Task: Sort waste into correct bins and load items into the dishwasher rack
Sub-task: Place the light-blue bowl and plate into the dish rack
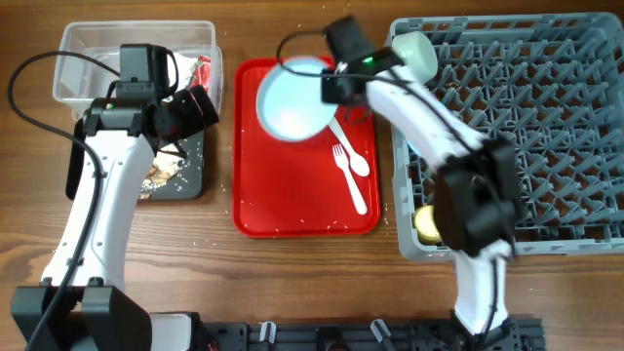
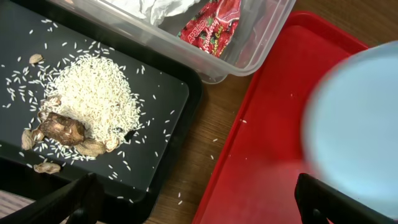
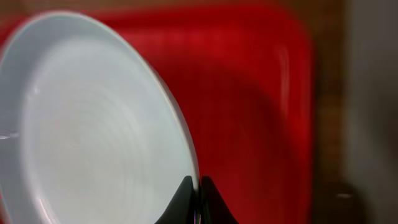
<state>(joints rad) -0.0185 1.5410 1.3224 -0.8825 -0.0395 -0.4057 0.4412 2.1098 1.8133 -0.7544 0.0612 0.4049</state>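
My right gripper [image 1: 336, 90] [image 3: 199, 186] is shut on the rim of the light blue plate [image 1: 291, 97] [image 3: 93, 124] and holds it tilted above the red serving tray [image 1: 292, 205]. A white fork [image 1: 353, 187] and spoon [image 1: 357, 166] lie on that tray. My left gripper [image 1: 200, 109] [image 2: 196, 196] is open and empty above the gap between the black tray [image 2: 161, 93] and the red tray. Rice and brown food scraps [image 2: 87, 106] lie in the black tray. The napkin [image 2: 155, 6] and red wrapper [image 2: 214, 22] lie in the clear tub [image 1: 78, 58].
The grey dishwasher rack [image 1: 546, 127] fills the right side. A pale green bowl [image 1: 417, 54] sits in its far left corner and a yellow cup [image 1: 427, 222] in its near left corner. Loose rice grains lie on the wooden table between the trays.
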